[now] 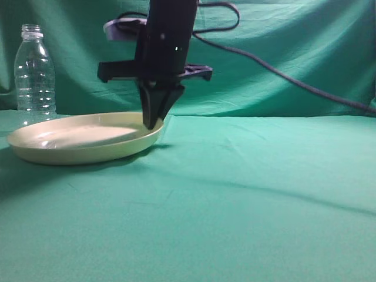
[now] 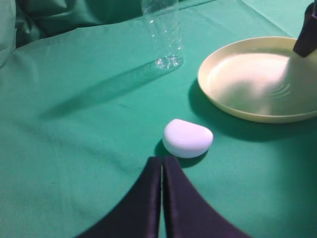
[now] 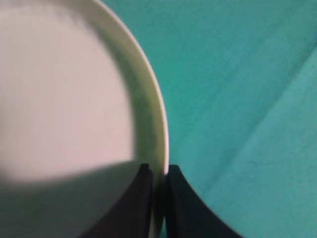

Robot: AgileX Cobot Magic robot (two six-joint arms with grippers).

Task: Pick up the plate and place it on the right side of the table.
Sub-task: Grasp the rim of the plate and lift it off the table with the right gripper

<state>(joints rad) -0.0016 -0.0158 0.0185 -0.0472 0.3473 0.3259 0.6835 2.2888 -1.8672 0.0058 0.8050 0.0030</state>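
Cream-yellow plastic plate (image 1: 82, 140): wide, shallow, round, low raised rim; it lies on the left part of the table, its right edge lifted slightly on the exterior view, though whether it has left the cloth cannot be told.
Teal-green cloth table (image 1: 252, 200): smooth, faintly creased; the whole right half lies bare toward the right edge.
Right gripper (image 3: 159, 173): black fingers pinched onto the plate's rim, one inside the wall and one outside, as its own wrist view shows.
Left gripper (image 2: 162, 171): fingers pressed together with nothing between them, hovering over the cloth near the left edge.
Clear ribbed plastic bottle (image 1: 34, 70): upright, behind the plate toward the far left corner.
White rounded pebble-shaped object (image 2: 187, 138): on the cloth, just beside the left fingertips, apart from the plate.
Step in hand: rim grasp made, lift apparently beginning.
Next move: raise the plate level, carry it toward the right edge, and keep the pinch firm, since a rim grip on a wide plate may tilt or slip.
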